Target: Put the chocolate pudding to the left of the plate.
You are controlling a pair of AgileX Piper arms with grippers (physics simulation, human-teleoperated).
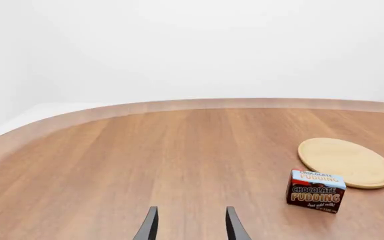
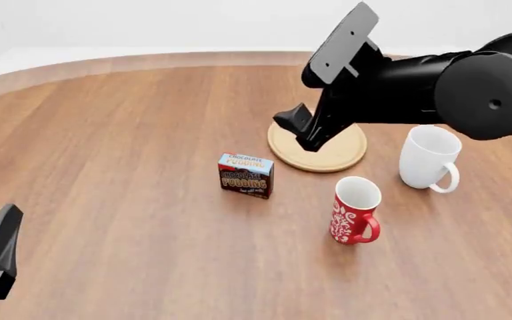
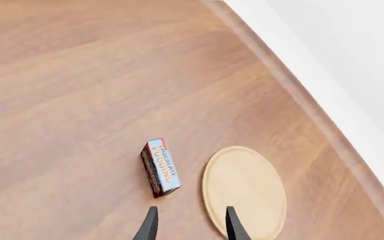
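Chocolate pudding (image 2: pixel 245 175) stands upright on the table (image 2: pixel 114 167), just to the left of the plate (image 2: pixel 323 157) in the front view, close to its rim but not touching it. No jaws hold it.

By size: the table is a broad wood-grain surface with a curved, lighter edge band at its far side. The right arm (image 2: pixel 443 83) is a bulky black body reaching in from the right above the plate, hiding part of the plate's far rim. The plate is a flat round light-wood disc with a slightly raised rim. A white mug (image 2: pixel 427 159) stands to the plate's right, handle toward the camera. A red mug (image 2: pixel 354 211) with white patterning stands nearer, white inside. The pudding is a small rectangular box, dark brown front, red edge, light blue top; "CHOCOLATE PUDDING" reads on both top and front, while smaller script beneath is too fine to read.

The right gripper (image 3: pixel 189 223) hangs over the plate's edge, jaws spread with nothing between. The left gripper (image 1: pixel 189 223) is low at the near left, well away from everything, jaws likewise spread and empty; the front view cuts most of it off.
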